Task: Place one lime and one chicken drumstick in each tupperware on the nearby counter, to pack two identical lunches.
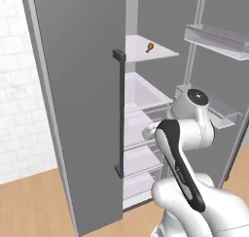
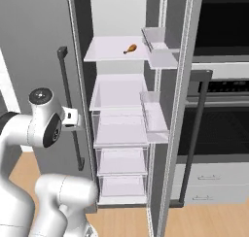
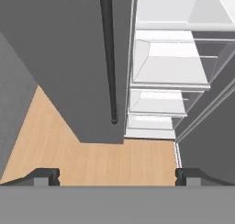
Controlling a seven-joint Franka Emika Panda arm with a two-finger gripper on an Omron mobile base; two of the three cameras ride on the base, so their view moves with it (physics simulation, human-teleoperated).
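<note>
drumstick (image 1: 149,47) (image 2: 130,49) | small, orange-brown | lies flat on its side | alone on upper white fridge shelf (image 1: 160,52) (image 2: 107,54)

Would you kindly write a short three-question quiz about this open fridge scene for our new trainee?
1. True or false: the chicken drumstick lies on an upper fridge shelf.
2. Multiple choice: the gripper's fingers are A) shut on the drumstick, B) spread apart and empty, C) clamped on the door handle.
3. Fill in: in the hand view, the gripper looks down at a wooden ____ in front of the fridge.

Key: 1 true; 2 B; 3 floor.
</note>
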